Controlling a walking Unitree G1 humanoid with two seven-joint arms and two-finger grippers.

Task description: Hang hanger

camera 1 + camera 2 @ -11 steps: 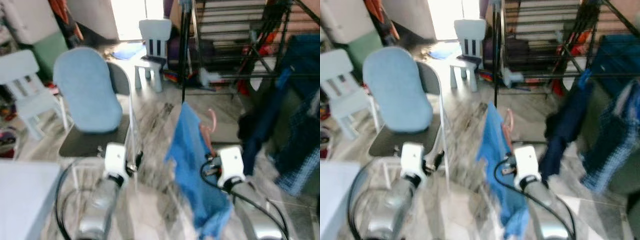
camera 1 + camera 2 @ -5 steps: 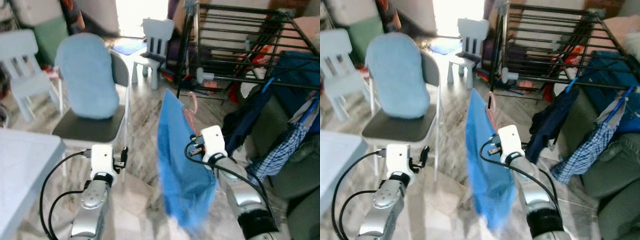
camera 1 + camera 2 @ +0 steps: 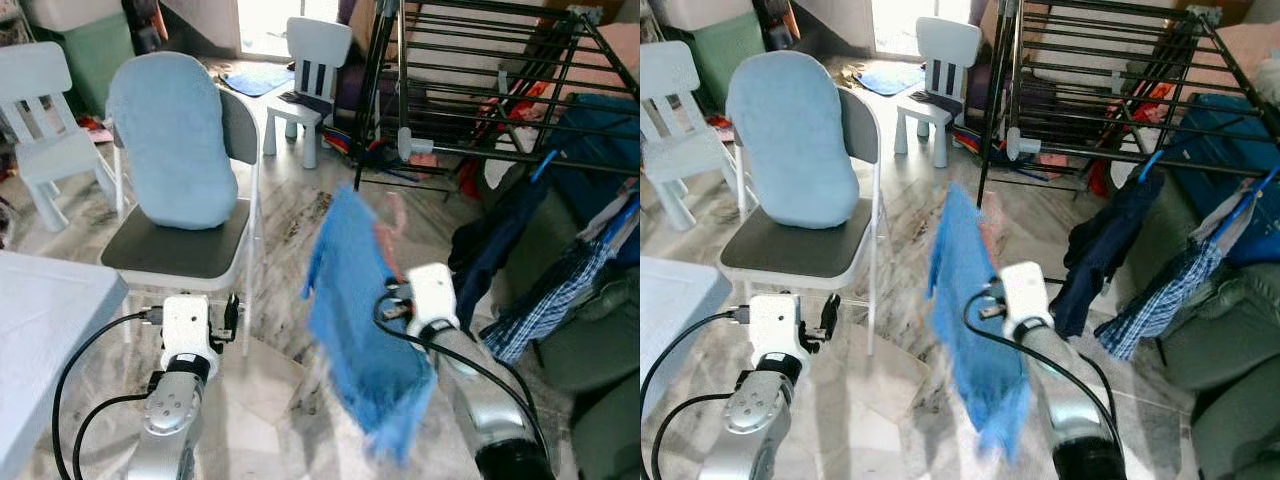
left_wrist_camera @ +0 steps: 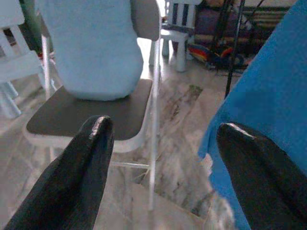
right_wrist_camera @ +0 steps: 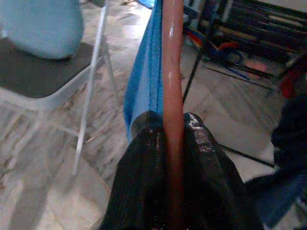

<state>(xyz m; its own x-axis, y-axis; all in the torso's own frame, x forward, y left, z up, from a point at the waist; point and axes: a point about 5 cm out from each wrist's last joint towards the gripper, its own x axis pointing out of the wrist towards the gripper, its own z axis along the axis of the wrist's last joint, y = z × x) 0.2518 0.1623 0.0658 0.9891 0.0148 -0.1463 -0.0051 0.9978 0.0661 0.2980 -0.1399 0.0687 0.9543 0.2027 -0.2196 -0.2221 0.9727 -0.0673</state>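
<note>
The robot stands on the marbled floor with its right gripper pinched tight on the thin salmon-pink hanger, the two black fingers pressed against either side of the rod so that no gap shows between them. From that hanger a bright blue cloth garment droops in mid-air in front of the right arm, blurred at its lower hem, clear of the floor and not touching any rail. The black metal drying rack stands beyond it, well apart from the hanger, and a few dark and checked clothes already dangle from its near edge to the robot's right. The left gripper is held low with its fingers spread wide and nothing between them; past it sits the grey folding chair with a pale blue cushion against its back, near the robot's left side. A corner of a white surface juts in at the far left. As I judge it, the picking-up is finished and the hanging is all still to come: the hanger must be carried across to the rack, lifted to a free bar, hooked over, and let go.
</note>
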